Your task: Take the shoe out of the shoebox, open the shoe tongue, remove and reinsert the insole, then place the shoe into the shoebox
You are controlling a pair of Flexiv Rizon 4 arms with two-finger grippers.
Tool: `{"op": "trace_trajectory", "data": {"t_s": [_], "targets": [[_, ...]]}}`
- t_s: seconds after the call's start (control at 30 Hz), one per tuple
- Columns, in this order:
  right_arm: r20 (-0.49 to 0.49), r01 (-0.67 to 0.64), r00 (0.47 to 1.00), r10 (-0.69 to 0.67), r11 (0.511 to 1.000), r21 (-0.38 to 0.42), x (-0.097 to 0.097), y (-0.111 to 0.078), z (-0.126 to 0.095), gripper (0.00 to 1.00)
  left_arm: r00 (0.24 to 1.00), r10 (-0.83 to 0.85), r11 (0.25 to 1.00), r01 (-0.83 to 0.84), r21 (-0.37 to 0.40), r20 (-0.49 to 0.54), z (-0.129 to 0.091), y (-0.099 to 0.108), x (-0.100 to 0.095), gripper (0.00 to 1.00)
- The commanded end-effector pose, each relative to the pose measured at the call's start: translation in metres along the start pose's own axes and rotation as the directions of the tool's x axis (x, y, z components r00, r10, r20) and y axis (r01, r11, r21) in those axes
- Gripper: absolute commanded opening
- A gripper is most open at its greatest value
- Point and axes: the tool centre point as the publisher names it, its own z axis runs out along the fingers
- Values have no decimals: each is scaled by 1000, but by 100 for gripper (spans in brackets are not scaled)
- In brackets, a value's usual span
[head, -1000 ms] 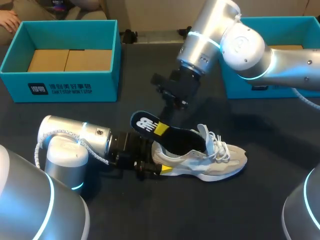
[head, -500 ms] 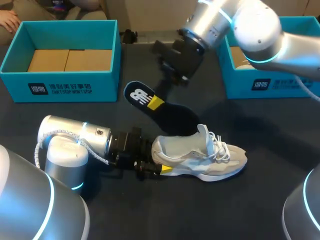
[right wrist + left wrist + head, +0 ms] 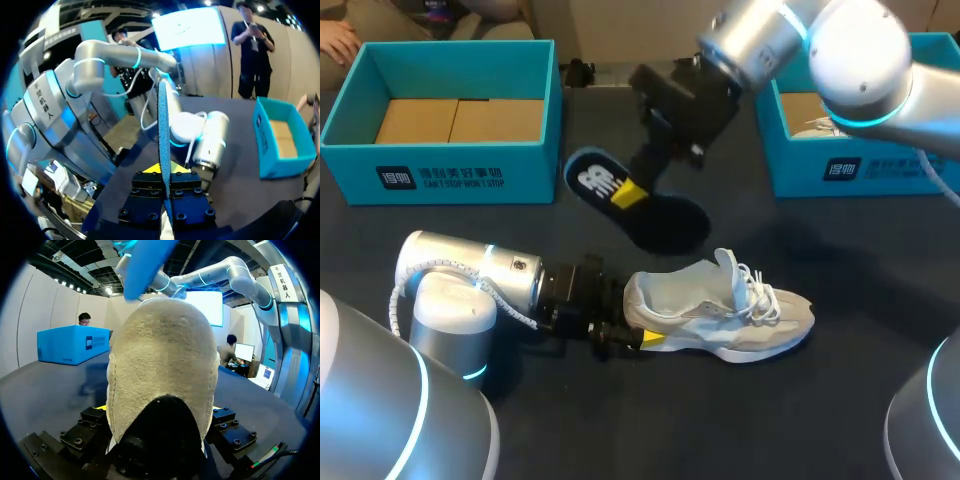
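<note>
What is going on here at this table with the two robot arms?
The right arm has its jaws shut on the dark foam insole with a white logo and holds it in the air, clear of the pale beige sneaker. The left arm grips that sneaker's heel in its jaws; the sneaker rests on the dark table. An open teal cardboard shoebox stands behind, at the left.

A dark, matte surface [image 3: 820, 400] lies under everything, with soft shadows falling across its middle. At its far right edge stands a teal box [image 3: 795, 165], open at the top. It has a small white print on its front wall, and something pale shows inside, mostly hidden.
</note>
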Motion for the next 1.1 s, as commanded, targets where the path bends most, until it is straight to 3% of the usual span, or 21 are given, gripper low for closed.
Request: {"op": "trace_trajectory", "data": {"t_s": [0.03, 0.5, 0.63, 0.73, 0.83, 0.87, 1.1], "targets": [[21, 102, 995, -101, 994, -39, 31, 27, -27, 0, 1000, 0, 1000, 0, -1, 1, 0, 0, 0, 0], [21, 102, 995, -101, 994, -39, 31, 27, -27, 0, 1000, 0, 1000, 0, -1, 1, 0, 0, 0, 0], [122, 117, 987, -106, 989, -92, 66, 36, -46, 0, 1000, 0, 1000, 0, -1, 1, 0, 0, 0, 0], [176, 125, 980, -93, 975, -185, 91, 39, -53, 0, 1000, 0, 1000, 0, -1, 1, 0, 0, 0, 0], [210, 70, 977, 27, 895, -440, 114, 32, -53, 0, 1000, 0, 1000, 0, -1, 1, 0, 0, 0, 0], [210, -2, 972, 108, 894, -449, 122, 33, -51, 0, 1000, 0, 1000, 0, -1, 1, 0, 0, 0, 0], [210, -2, 972, 108, 894, -449, 122, 33, -51, 0, 1000, 0, 1000, 0, -1, 1, 0, 0, 0, 0]]}}
